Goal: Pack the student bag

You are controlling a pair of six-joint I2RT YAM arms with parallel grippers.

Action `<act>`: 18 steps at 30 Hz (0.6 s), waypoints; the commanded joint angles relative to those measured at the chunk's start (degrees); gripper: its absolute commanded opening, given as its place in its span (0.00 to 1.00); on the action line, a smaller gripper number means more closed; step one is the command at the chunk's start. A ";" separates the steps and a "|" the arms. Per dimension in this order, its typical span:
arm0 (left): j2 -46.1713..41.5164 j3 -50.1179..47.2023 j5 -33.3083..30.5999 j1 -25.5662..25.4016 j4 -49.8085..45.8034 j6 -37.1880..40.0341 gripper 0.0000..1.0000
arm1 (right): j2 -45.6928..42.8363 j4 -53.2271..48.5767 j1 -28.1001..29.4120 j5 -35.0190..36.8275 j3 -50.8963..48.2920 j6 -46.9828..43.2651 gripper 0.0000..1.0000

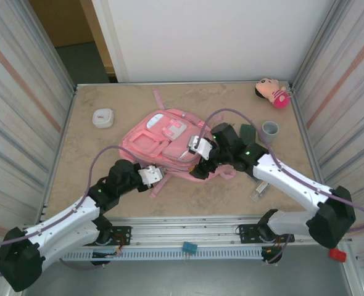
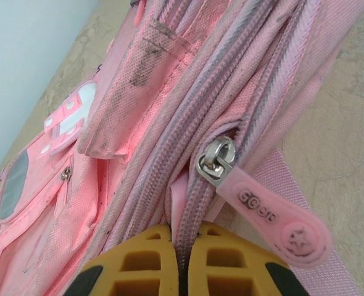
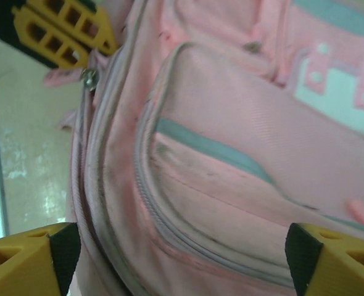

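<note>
- Two grippers are at the student bag point(image 1: 160, 139), which lies flat on the table point(image 1: 200, 200) with its front pockets facing up.
- Left gripper point(image 2: 183, 239): I read its yellow fingers point(image 2: 139, 259) as pressed together, pinching the bag's zipper seam, which runs straight into the slit between the tips.
- Just beyond the left fingertips, right of the seam, is the zipper pull point(image 2: 274, 216), a pink rubber tab on a metal slider point(image 2: 216, 161). The tab lies close to the right-hand finger.
- Right gripper point(image 3: 182, 242): its fingers point(image 3: 28, 259) are spread wide, one at each lower corner of the wrist view.
- Between the spread fingers lies a front pocket point(image 3: 231, 160) of the bag, edged by a grey zipper line. I cannot tell whether the tips touch the fabric.
- Ahead and left of the right fingers, the left gripper's tips sit at the bag's edge beside the slider.
- Well beyond the right fingers, a grey cup point(image 1: 269, 129) and a plush doll point(image 1: 271, 92) stand clear of the bag.
</note>
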 commanded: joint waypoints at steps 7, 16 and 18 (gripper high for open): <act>-2.27 2.55 4.93 -2.94 4.21 0.52 0.00 | 4.82 3.94 -0.75 7.15 2.84 -3.62 0.53; -0.52 2.62 4.11 -6.58 3.96 0.52 0.00 | 5.82 6.49 -5.53 0.15 6.75 -2.95 0.00; 0.44 2.69 4.67 -7.03 4.93 0.19 0.00 | 5.79 6.67 -5.63 -1.93 7.76 -2.99 0.00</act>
